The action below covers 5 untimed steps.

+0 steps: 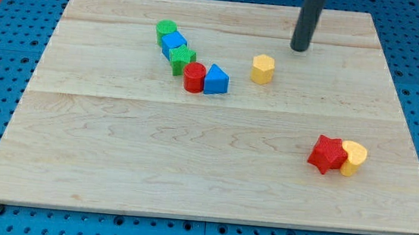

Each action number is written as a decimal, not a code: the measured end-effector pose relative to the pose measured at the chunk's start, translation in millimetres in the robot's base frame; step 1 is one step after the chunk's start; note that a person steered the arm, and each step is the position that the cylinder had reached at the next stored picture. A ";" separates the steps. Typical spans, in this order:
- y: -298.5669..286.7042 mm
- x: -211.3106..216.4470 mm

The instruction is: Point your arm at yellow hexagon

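**Tip near yellow hexagon, not on it yet**

Since there is only the one camera view, everything below comes from it.

No claw on this rig — the arm ends in a plain dark rod, so nothing opens, closes or grips. My tip [300, 48] rests on the wooden board [190, 169] at the far side, right of centre, touching no block.

Yellow hexagon [262, 69] stands alone just nearer than the tip and a little to its left — close, with a clear strip of board between them. Nothing sits in that gap, so the approach looks unobstructed; my guess is a short move near-left would finish the pointing.

Other blocks are bunched, probably from being pushed together:
- Far left-centre chain, each touching the next as far as I can tell: green cylinder [165, 28], blue block [174, 43], green block [183, 57], red cylinder [193, 77], blue triangle [216, 80].
- Near right pair, touching: red star [326, 154] and a second yellow block [353, 157], shape unclear — well apart from the tip, not to be confused with the target.
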<state>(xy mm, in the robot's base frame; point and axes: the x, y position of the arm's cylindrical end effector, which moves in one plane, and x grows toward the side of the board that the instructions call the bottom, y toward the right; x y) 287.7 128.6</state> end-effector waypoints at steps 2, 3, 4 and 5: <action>-56.5 -5.3; -71.6 10.1; -78.3 36.4; -79.1 55.5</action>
